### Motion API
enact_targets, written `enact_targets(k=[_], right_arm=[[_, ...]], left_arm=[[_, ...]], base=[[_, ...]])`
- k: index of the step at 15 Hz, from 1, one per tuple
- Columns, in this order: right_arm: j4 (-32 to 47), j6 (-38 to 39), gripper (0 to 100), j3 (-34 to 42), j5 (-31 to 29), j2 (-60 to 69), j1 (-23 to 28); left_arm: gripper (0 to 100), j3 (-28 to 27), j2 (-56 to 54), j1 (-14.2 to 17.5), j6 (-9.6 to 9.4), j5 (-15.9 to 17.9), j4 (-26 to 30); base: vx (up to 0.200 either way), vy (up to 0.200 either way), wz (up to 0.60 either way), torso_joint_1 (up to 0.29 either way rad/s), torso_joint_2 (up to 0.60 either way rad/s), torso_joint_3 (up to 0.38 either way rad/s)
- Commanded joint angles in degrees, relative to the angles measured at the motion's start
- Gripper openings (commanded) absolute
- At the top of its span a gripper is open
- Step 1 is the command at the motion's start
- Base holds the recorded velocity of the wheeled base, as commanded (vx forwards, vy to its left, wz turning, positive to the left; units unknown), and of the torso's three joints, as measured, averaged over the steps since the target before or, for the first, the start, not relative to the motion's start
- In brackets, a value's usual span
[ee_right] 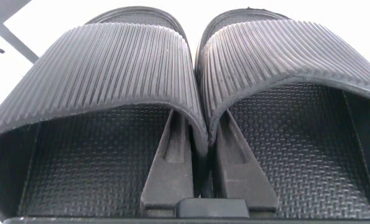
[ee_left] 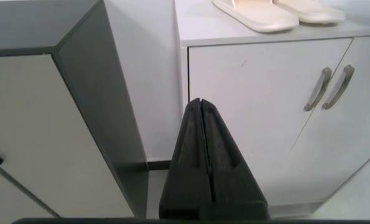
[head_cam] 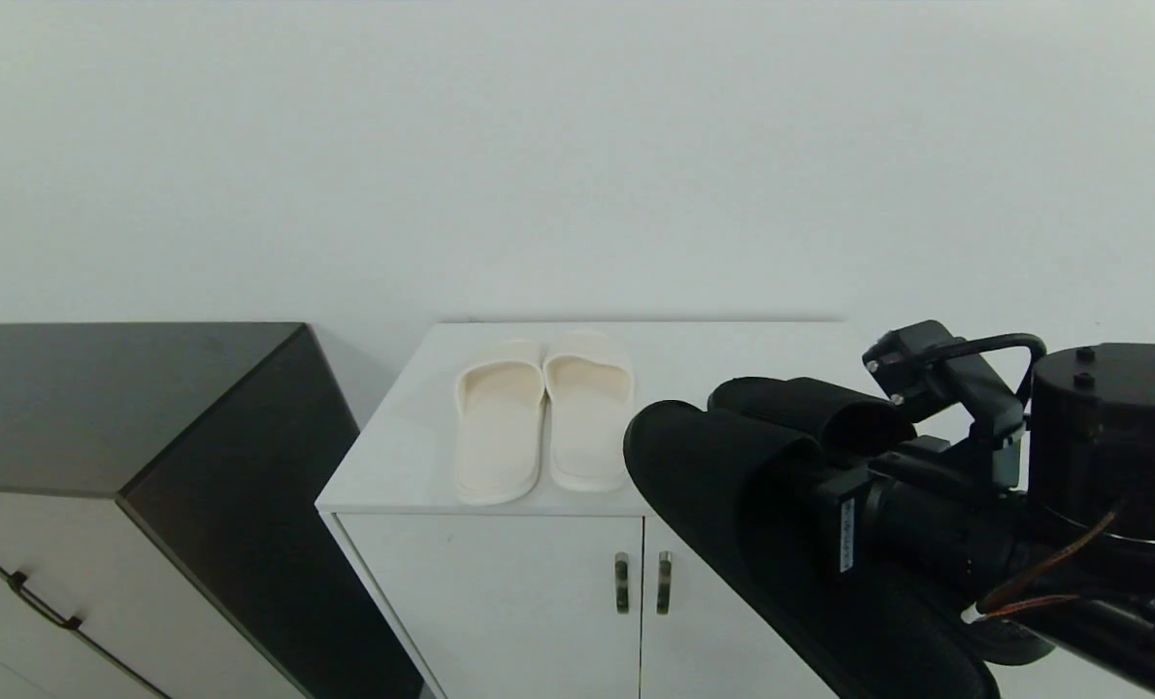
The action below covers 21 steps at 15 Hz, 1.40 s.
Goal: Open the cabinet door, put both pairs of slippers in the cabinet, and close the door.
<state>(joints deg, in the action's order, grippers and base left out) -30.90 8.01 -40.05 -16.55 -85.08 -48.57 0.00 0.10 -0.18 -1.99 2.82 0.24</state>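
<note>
Two black slippers (head_cam: 733,485), seemingly light, soft ribbed rubber, hang pinched by their adjoining straps in the right tool (ee_right: 200,134); left tool (ee_left: 203,118) closed, empty. White pair (head_cam: 542,417) at ten o'clock atop the shut cabinet (head_cam: 500,592).

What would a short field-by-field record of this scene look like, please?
cabinet: both doors shut, handles side by side at the middle
cream slippers: paired on the cabinet's top, near its front edge
black slippers: both held up in front of the cabinet's right part
right hand: shut on the black slippers' adjoining strap edges
left hand: shut, empty, low before the cabinet
task state: doors not yet opened, both pairs outside
</note>
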Motion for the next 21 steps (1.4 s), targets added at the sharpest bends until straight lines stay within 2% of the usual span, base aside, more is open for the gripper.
enact_targets(k=[1,7,21], right_arm=[[0.0,0.0,0,0.3,0.0,0.9,-0.1],[0.1,-0.1,0,0.9,0.0,0.5,0.0],[-0.1,-1.8,0,3.4,1.1,0.7,0.1]], left_arm=[[0,0.0,0.0,0.0,0.05,0.0,0.0],[0,0.0,0.0,0.0,0.05,0.0,0.0],[0,0.0,0.0,0.0,0.05,0.0,0.0]], base=[[-0.200,0.000,0.00,0.017,0.00,0.002],[-0.200,0.000,0.00,-0.002,0.00,0.003],[0.000,0.000,0.00,0.000,0.00,0.000]])
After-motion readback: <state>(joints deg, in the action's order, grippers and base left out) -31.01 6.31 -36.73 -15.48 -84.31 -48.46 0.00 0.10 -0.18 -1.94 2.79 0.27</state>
